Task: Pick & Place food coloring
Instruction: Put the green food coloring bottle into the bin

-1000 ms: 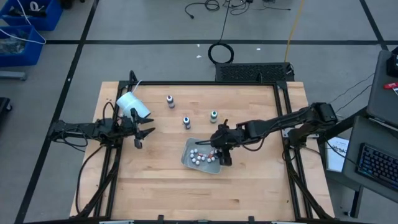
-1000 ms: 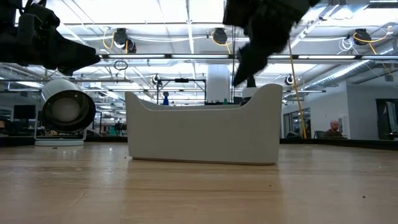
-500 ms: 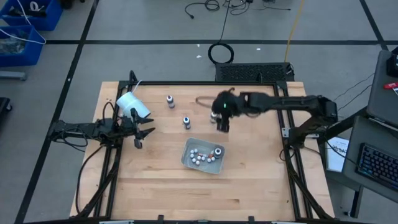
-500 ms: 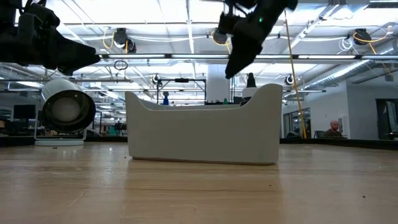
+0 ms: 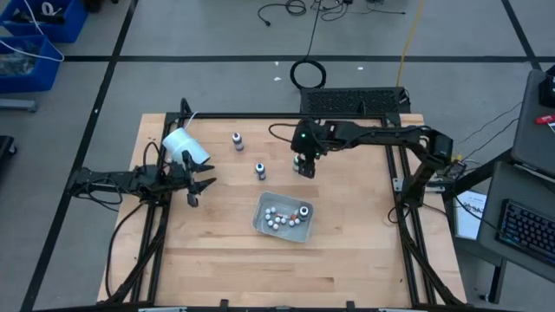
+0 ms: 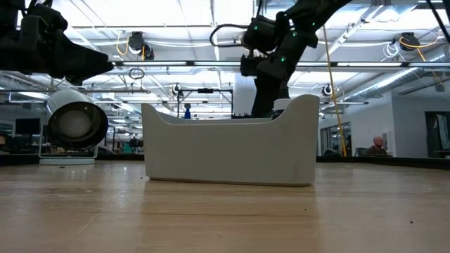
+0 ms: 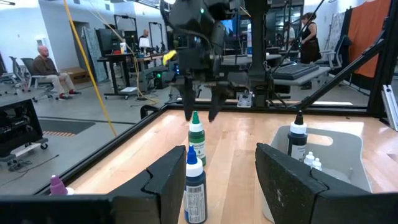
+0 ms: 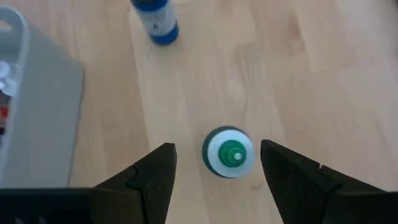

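The green food coloring bottle (image 8: 229,153) stands upright on the worktop (image 5: 347,234), framed between the right end effector (image 8: 217,167)'s wide-spread, empty fingers; the left wrist view reveals a dark bottle (image 7: 298,140) standing in the tray (image 7: 348,149).

From table height the grey tray (image 6: 228,151) hides the bottles behind it. Overhead, the right gripper (image 5: 303,165) covers the green bottle (image 8: 229,152); the tray's contents are small bottles and a larger dark one.
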`<state>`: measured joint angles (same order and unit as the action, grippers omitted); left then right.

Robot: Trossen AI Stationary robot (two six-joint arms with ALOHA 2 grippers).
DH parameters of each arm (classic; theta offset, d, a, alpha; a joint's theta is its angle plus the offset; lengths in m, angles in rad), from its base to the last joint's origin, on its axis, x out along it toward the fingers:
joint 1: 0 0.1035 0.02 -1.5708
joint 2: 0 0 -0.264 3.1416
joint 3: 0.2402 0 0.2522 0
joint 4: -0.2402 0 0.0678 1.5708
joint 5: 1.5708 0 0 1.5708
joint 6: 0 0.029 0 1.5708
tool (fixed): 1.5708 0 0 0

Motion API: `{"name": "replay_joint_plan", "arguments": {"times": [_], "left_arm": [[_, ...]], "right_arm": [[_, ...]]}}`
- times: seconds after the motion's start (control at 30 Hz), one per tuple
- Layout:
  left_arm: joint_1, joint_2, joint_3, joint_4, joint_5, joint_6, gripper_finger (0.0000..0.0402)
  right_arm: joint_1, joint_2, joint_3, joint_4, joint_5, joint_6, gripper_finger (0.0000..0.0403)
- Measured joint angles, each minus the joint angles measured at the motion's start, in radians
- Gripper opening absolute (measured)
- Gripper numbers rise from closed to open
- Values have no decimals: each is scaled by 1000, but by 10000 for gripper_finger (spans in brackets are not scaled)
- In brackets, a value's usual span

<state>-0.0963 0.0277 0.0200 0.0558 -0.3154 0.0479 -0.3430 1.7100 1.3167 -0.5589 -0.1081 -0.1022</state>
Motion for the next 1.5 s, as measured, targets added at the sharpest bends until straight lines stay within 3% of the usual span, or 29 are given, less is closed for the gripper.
{"name": "replay_joint_plan", "arguments": {"times": [0.23, 0.57, 0.7, 0.9, 1.1, 1.33, 1.5], "left_arm": [[0, 0, 0, 0, 0, 0, 196], [0, 0, 0, 0, 0, -1, 196], [0, 0, 0, 0, 0, -1, 196], [0, 0, 0, 0, 0, -1, 196], [0, 0, 0, 0, 0, -1, 196], [0, 0, 0, 0, 0, -1, 196], [0, 0, 0, 0, 0, -1, 196]], "right_arm": [[4, 67, 1, 17, 0, -15, 224], [4, 65, 1, 16, 2, -11, 218], [-4, 67, 1, 21, 4, -4, 188], [-10, 68, 0, 32, 6, -6, 113], [-3, 65, 0, 32, 7, -13, 109], [74, -71, 12, 32, 6, -6, 109], [192, -202, 38, 61, 7, 28, 109]]}}
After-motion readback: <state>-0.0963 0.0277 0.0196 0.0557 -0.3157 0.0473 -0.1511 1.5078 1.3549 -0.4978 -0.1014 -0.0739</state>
